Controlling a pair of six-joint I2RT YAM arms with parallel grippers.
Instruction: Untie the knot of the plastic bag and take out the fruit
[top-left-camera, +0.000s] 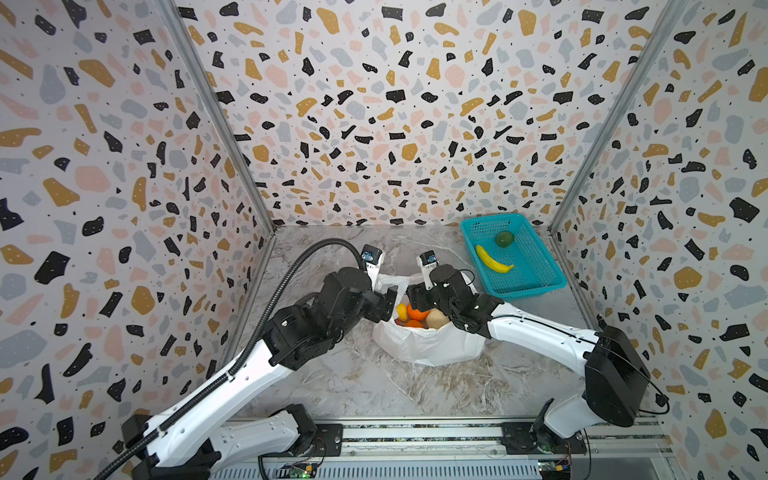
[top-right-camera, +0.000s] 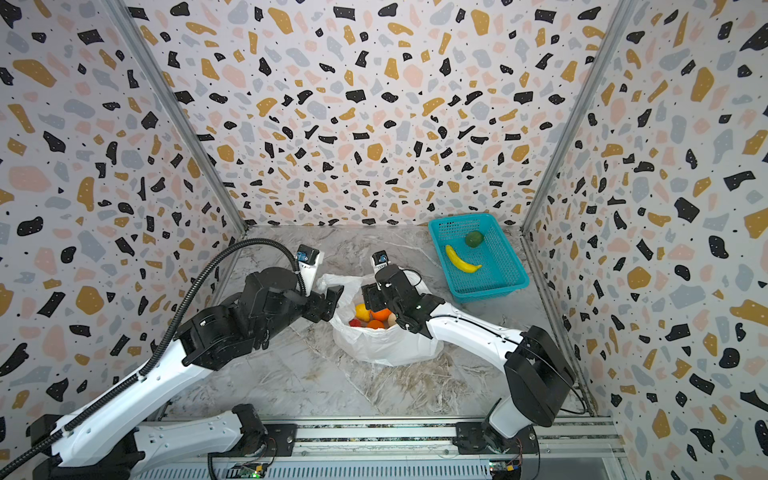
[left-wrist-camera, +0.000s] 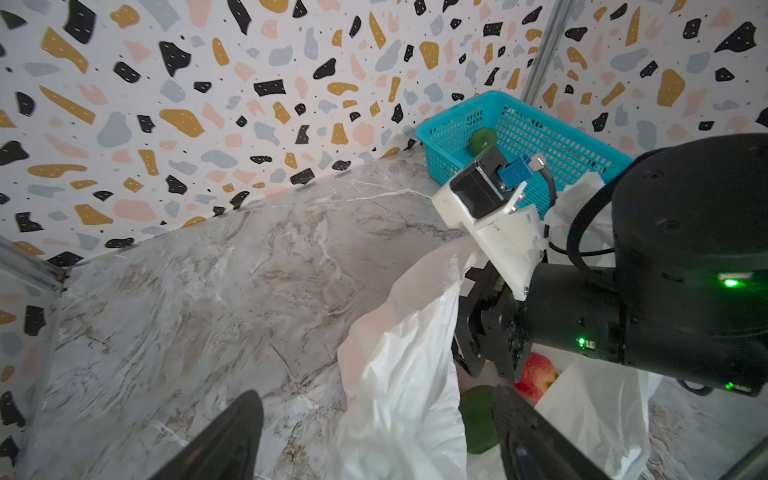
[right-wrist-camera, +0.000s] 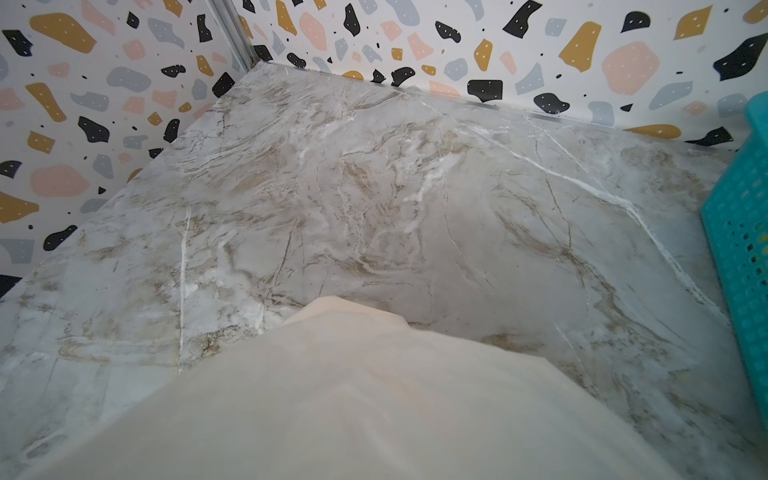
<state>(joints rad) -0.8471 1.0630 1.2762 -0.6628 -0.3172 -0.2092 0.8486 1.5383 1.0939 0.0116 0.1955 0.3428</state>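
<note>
The plastic bag (top-left-camera: 428, 347) sits mid-table, its mouth open and no knot in sight, with the fruit (top-left-camera: 415, 316) piled inside. My left gripper (left-wrist-camera: 376, 411) gapes at the rim. My right gripper (top-left-camera: 417, 300) is inside, its jaws hidden. Next, I think: pinch one fruit and lift it clear.

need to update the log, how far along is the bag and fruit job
Done: no knot shows; the plastic bag gapes open. In hand: the right tool reaches into its mouth among the fruit, grip unclear; the left tool stands open at the rim. Left: oranges, a beige ball, yellow and red pieces sit inside; the teal basket holds only a banana and green ball.
</note>
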